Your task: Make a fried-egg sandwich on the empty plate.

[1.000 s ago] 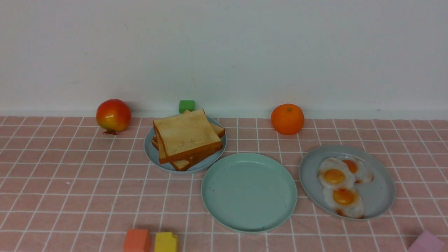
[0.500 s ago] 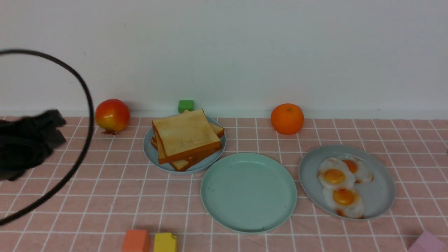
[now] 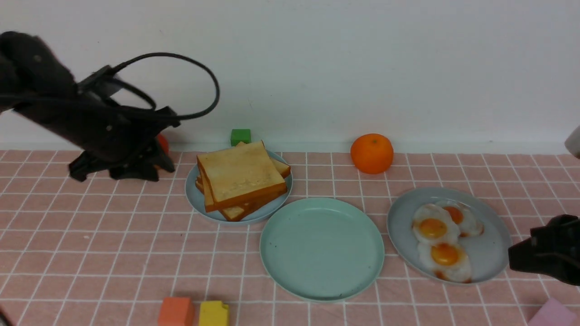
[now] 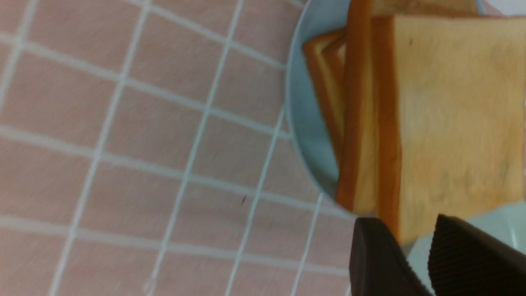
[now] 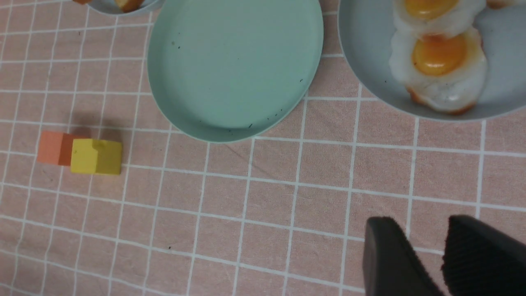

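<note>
1. mint-green plate [image 3: 321, 271]: one. round, low rim, a few dark specks. it sits bare at the centre front of the cloth, between the two grey-blue plates and just beside both rims.
2. grey-blue plates: two. the toast plate [image 3: 195, 199] lies to the left and further back; the egg plate [image 3: 491, 253] lies to the right.
3. toast slices [image 3: 242, 174]: one loose, skewed stack on the toast plate. at least three slices show, but the exact count cannot be told. golden faces, orange-brown crusts.
4. fried eggs [image 3: 432, 227]: three, overlapping, on the egg plate. white edges, orange yolks.
5. orange [image 3: 372, 153]: one, near the wall, behind the gap between the mint-green plate and the egg plate.
6. red fruit [image 3: 161, 144]: one, mostly hidden behind the left arm.
7. blocks: four. green block [image 3: 240, 136] at the wall behind the toast; orange block [image 3: 176, 311] and yellow block [image 3: 214, 313] touching at the near edge; pink block [image 3: 553, 314] at the near right corner, cut off by the frame.
8. left gripper [image 4: 411, 234]: above the cloth, just left of the toast plate. fingers partly apart, nothing between them.
9. right gripper [image 5: 423, 230]: above the cloth, near the right side of the egg plate. fingers partly apart, holding nothing.
10. tablecloth [image 3: 90, 249]: one, pink with a white grid.
</note>
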Tool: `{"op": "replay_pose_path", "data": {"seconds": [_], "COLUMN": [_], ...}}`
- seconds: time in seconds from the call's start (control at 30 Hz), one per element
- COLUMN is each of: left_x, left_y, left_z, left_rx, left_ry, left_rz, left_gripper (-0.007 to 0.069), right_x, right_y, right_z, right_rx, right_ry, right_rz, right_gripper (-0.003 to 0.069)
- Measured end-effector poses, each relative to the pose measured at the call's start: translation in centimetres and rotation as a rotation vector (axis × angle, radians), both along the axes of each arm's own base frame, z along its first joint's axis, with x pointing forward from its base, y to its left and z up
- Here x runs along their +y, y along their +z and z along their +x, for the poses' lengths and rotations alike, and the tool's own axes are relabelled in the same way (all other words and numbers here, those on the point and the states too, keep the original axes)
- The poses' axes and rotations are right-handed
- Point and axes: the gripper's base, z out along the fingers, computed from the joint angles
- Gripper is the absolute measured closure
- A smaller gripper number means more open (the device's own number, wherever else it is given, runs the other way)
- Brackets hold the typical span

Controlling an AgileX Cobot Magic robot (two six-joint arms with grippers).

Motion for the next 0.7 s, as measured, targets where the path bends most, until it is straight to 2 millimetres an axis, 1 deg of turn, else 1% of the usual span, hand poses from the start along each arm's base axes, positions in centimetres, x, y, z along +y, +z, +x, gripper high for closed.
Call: {"op": "replay_pose_path", "data": {"seconds": [0.03,0.1,0.13,0.2,0.3,0.37,0.4,0.43,0.53,0.7], "left_x": [-0.4,-0.9,-1.7,-3.1,-4.1,-4.3,-4.3,-4.4,-4.4,-4.3], "left_y": [-0.5,-0.9,-1.3,-1.6,-1.9,-2.3,-2.4,-3.2,-4.2,-4.2], "left_z": [1.1,1.7,2.6,3.7,4.8,5.5,5.6,6.2,6.5,6.6], "left_rx": [0.006,0.009,0.012,0.004,-0.008,-0.010,-0.010,0.000,0.020,0.022], "left_ry": [-0.007,-0.016,-0.036,-0.067,-0.085,-0.086,-0.086,-0.086,-0.086,-0.092], "left_rz": [-0.007,-0.012,-0.013,-0.014,-0.017,-0.019,-0.019,-0.019,-0.016,-0.002], "left_gripper": [0.0368,0.0354,0.0328,0.0286,0.0253,0.0250,0.0250,0.0256,0.0272,0.0302], "right_x": [0.0,0.0,0.0,0.0,0.0,0.0,0.0,0.0,0.0,0.0], "right_y": [0.0,0.0,0.0,0.0,0.0,0.0,0.0,0.0,0.0,0.0], "right_z": [0.0,0.0,0.0,0.0,0.0,0.0,0.0,0.0,0.0,0.0], "right_rx": [0.000,0.000,0.001,0.001,0.001,0.000,0.000,0.000,0.000,0.000], "right_ry": [0.002,0.001,0.002,0.002,0.002,0.002,0.002,0.002,0.002,0.002], "right_rz": [0.001,0.002,0.004,0.004,0.004,0.004,0.004,0.004,0.004,0.004], "right_gripper": [0.0417,0.0417,0.0417,0.0417,0.0417,0.0417,0.0417,0.0417,0.0417,0.0417]}}
